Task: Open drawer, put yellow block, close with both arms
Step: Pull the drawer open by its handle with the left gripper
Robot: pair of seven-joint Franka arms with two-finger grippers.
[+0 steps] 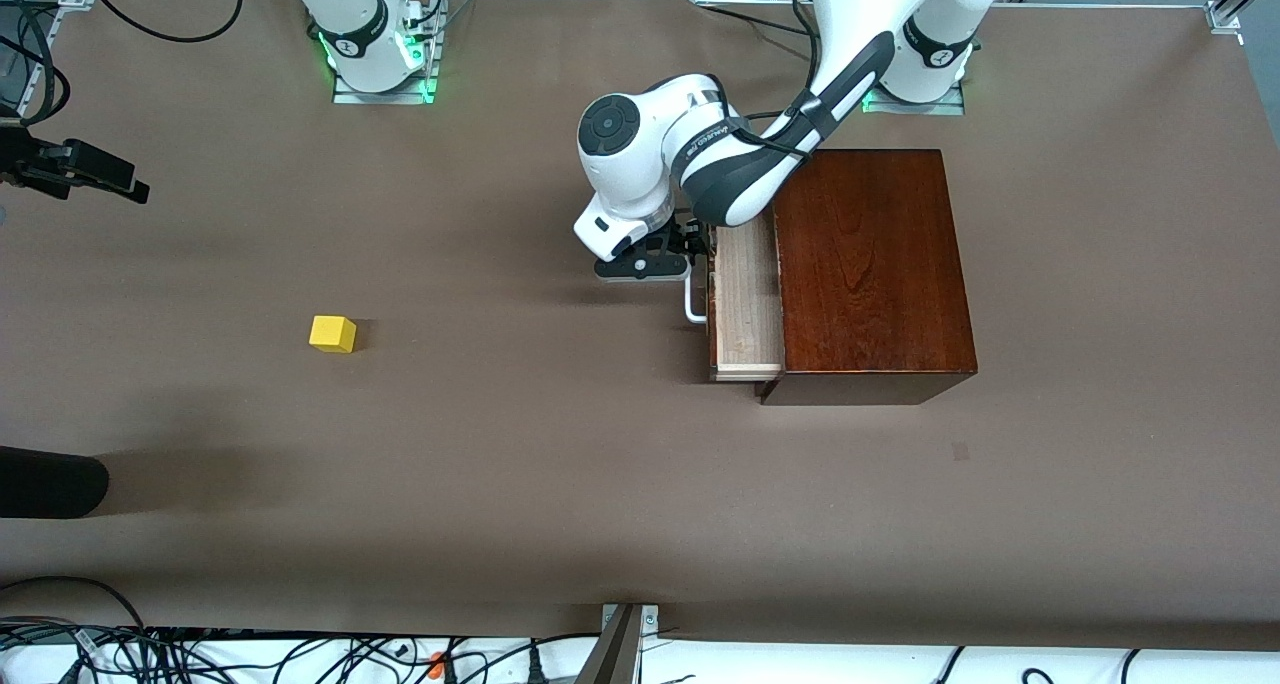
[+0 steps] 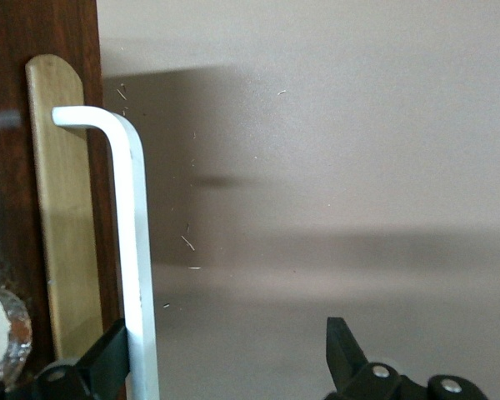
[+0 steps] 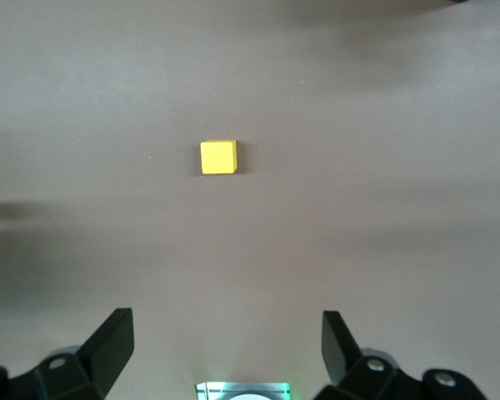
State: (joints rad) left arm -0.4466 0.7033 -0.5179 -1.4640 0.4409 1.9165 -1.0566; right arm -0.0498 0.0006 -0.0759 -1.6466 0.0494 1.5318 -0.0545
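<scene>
The glossy dark reddish-brown wooden box [image 1: 872, 269] sits on the brown desk [image 1: 560, 484] toward the left arm's end, its pale light-wood drawer [image 1: 746, 299] pulled partway out. The left gripper [image 1: 668, 256] is at the drawer's white U-shaped bar handle [image 2: 133, 250], jaws spread wide, one finger [image 2: 108, 358] touching the bar. The small bright yellow cube [image 1: 333, 333] lies on the desk, well apart from the box, toward the right arm's end. The right gripper [image 3: 227, 346] hangs high, well off to the side of that cube, jaws spread and holding nothing.
</scene>
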